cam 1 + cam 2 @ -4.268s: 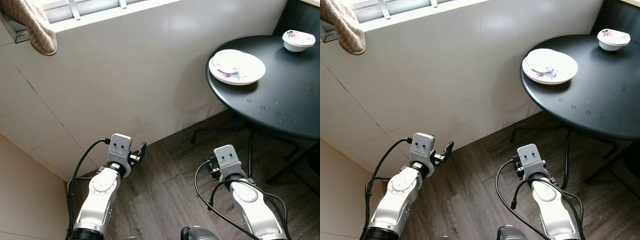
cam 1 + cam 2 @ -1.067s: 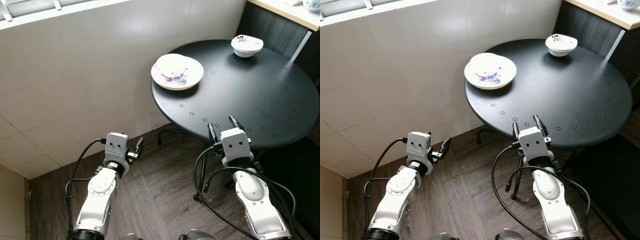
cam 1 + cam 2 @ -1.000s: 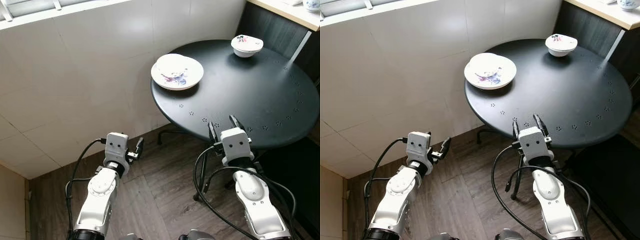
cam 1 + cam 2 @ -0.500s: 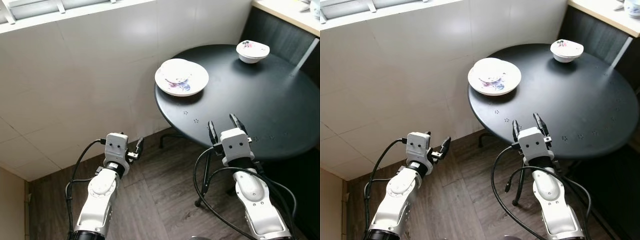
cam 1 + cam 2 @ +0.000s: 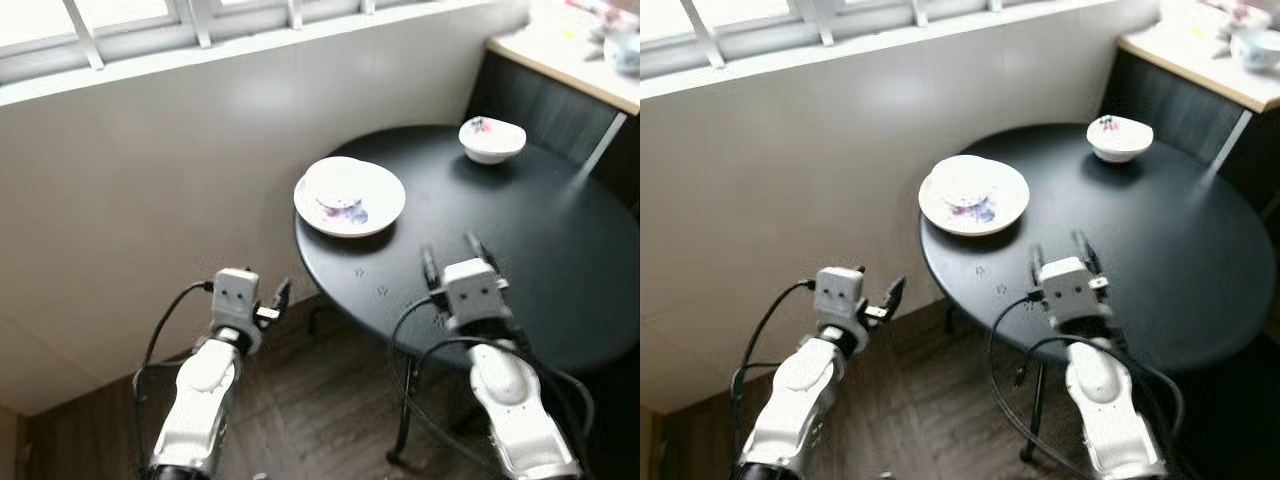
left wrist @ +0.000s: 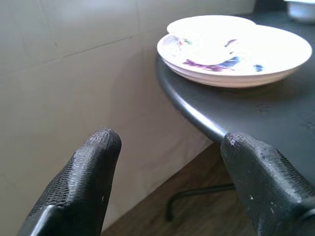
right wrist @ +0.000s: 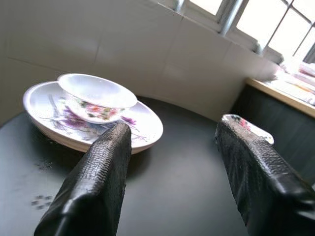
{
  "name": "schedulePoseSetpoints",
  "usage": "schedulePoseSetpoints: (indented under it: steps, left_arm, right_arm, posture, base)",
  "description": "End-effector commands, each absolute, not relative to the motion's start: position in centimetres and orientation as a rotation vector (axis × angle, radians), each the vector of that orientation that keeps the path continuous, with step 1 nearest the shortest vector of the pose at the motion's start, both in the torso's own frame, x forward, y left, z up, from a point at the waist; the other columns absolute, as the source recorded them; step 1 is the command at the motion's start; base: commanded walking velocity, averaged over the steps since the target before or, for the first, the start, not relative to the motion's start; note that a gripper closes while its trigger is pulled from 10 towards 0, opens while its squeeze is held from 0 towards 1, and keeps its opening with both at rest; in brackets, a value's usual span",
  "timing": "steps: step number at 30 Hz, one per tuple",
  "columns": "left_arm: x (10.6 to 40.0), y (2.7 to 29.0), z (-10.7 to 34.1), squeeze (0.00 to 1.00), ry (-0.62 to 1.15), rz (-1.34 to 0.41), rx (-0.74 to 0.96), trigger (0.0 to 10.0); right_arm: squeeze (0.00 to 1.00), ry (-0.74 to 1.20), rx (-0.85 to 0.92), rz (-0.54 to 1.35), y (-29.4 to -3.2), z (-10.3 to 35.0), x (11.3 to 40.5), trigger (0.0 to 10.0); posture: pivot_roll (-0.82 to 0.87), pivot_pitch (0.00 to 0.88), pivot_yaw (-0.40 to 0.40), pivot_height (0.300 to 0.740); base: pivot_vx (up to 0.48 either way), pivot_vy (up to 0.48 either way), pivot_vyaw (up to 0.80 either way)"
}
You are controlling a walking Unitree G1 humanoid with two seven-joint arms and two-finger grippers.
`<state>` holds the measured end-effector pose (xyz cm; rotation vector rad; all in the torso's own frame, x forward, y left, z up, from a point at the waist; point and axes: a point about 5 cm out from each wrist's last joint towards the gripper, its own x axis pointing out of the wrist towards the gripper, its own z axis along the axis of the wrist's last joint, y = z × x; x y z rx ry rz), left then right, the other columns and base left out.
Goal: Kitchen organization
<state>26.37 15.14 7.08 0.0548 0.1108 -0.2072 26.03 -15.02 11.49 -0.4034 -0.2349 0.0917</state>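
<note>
On a round black desk (image 5: pixel 560 270) beside a white tiled wall sits a floral plate (image 5: pixel 350 197) holding a small bowl (image 7: pixel 97 98); another bowl (image 5: pixel 491 139) sits farther back. The right gripper (image 5: pixel 447 258) hovers over the desk's near edge, fingers apart. The left gripper (image 5: pixel 281 294) hangs beside the desk, fingers apart.

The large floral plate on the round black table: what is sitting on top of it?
A small floral bowl sits on the plate, toward its window side. The plate's centre under the bowl is covered; the bowl's inside is white and empty.
</note>
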Motion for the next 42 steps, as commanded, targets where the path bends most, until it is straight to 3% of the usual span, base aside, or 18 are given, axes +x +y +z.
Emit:
schedulePoseSetpoints:
  steps: [1, 12, 17, 29, 37, 42]
  left_arm:
    - [26.4, 14.4, 7.0, 0.0, 0.104, -0.227, 0.04, 10.0]
    - [26.4, 14.4, 6.8, 0.0, 0.107, -0.228, 0.041, 10.0]
    - [26.6, 14.4, 6.9, 0.0, 0.1, -0.225, 0.029, 10.0]
    - [26.8, 14.4, 7.0, 0.0, 0.101, -0.231, 0.022, 10.0]
    - [27.0, 14.2, 7.1, 0.0, 0.1, -0.232, 0.019, 10.0]
    - [27.2, 14.1, 7.1, 0.0, 0.099, -0.234, 0.018, 10.0]
  right_arm:
    - [0.0, -0.229, -0.419, 0.074, -15.7, 11.4, 26.1, 10.0]
    - [0.0, -0.192, -0.419, 0.066, -15.8, 10.9, 26.5, 10.0]
    - [0.0, -0.184, -0.432, 0.073, -15.7, 10.8, 26.7, 10.0]
    - [0.0, -0.117, -0.289, -0.02, -17.3, 11.0, 27.9, 10.0]
    - [0.0, 0.001, -0.072, -0.047, -18.8, 11.1, 30.5, 10.0]
    - [0.0, 0.049, -0.031, 0.01, -19.0, 11.5, 31.9, 10.0]
  posture:
    - [-0.13, 0.015, 0.03, 0.74]
    - [-0.13, 0.0, 0.028, 0.74]
    - [-0.12, 0.004, 0.028, 0.74]
    - [-0.12, 0.015, 0.037, 0.74]
    - [-0.12, 0.018, 0.033, 0.74]
    - [-0.12, 0.018, 0.032, 0.74]
  base:
    - [0.307, 0.0, 0.0]
    - [0.297, 0.0, 0.0]
    - [0.0, 0.0, 0.71]
    - [0.0, 0.0, 0.07]
    - [0.0, 0.0, 0.0]
    - [0.0, 0.0, 0.0]
